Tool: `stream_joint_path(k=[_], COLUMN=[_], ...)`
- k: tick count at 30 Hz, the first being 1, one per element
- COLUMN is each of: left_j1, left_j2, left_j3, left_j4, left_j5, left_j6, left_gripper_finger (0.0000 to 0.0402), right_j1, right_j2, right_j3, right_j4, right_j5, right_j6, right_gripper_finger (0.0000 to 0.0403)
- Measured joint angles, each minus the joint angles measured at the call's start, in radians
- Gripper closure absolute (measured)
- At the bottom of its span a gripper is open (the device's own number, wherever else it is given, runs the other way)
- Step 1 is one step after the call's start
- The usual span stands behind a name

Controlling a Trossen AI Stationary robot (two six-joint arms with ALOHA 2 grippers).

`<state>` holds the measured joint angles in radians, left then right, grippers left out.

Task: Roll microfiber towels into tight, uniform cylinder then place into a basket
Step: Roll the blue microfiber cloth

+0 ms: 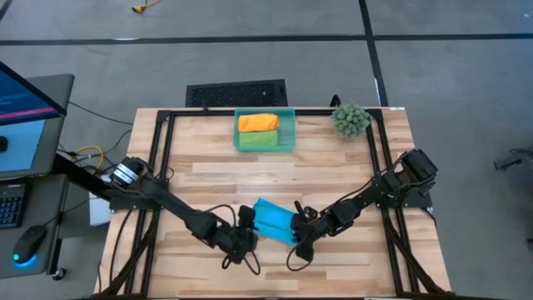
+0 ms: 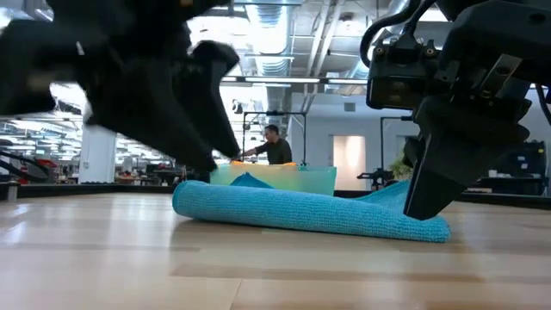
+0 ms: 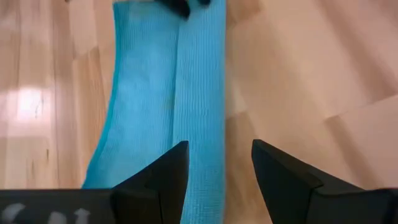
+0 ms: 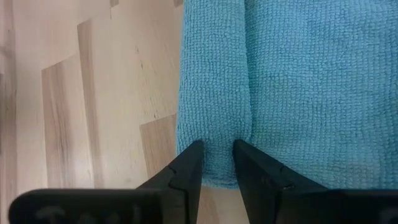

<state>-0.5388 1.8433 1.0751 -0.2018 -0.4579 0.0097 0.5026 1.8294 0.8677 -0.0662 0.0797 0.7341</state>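
A sky blue microfiber towel (image 1: 271,219) lies partly rolled on the wooden table near its front edge; in the right wrist view the rolled part (image 4: 214,74) lies beside a flat flap (image 4: 317,74). My right gripper (image 4: 217,158) is shut on the roll's right end. My left gripper (image 3: 217,165) hangs open just above the towel's left end (image 2: 185,196), with one finger over the cloth and one over bare wood. The teal basket (image 1: 288,125) stands at the far middle and holds an orange roll (image 1: 258,122) and a green roll (image 1: 258,140). My right gripper pinches the right end of the towel's rolled part (image 4: 214,134) between its two fingers. The fingers slant down from the table's right side and lie along the roll. The towel rests on the table along its whole length.
A spiky green plant ball (image 1: 351,119) sits at the far right corner. Black frame rails (image 1: 162,158) run along the table's edges. Bare wood lies between the towel and the basket. A person (image 2: 275,146) stands in the room behind.
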Motion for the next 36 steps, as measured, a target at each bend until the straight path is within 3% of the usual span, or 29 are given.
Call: stream_joint_path(k=[6,15,20,25,30,36], left_j1=[0.015,0.045,0.032,0.021,0.015,0.007], left_j2=[0.080,0.135,0.147,0.103,0.020,0.009], left_j3=[-0.002,0.004,0.005,-0.003,-0.001,-0.002], left_j4=[0.001,-0.022,-0.026,-0.067,-0.097,-0.111], left_j5=[-0.098,-0.040,-0.145,-0.195,-0.158,-0.131], left_j6=[0.006,-0.042,-0.045,-0.021,-0.050,-0.063], left_gripper_finger=[0.0232,0.0232,0.0232,0.0232,0.0232,0.0232], right_j1=[0.000,0.001,0.001,0.001,0.001,0.001], right_j2=[0.000,0.000,0.000,0.000,0.000,0.000], right_j3=[0.003,0.003,0.003,0.003,0.003,0.003], right_j4=[-0.002,-0.003,-0.002,-0.002,-0.002,-0.002], right_j5=[-0.001,-0.004,-0.004,-0.004,-0.004,-0.004], right_j6=[0.000,0.000,0.000,0.000,0.000,0.000], right_gripper_finger=[0.0283,0.0283,0.0283,0.0283,0.0283,0.0283])
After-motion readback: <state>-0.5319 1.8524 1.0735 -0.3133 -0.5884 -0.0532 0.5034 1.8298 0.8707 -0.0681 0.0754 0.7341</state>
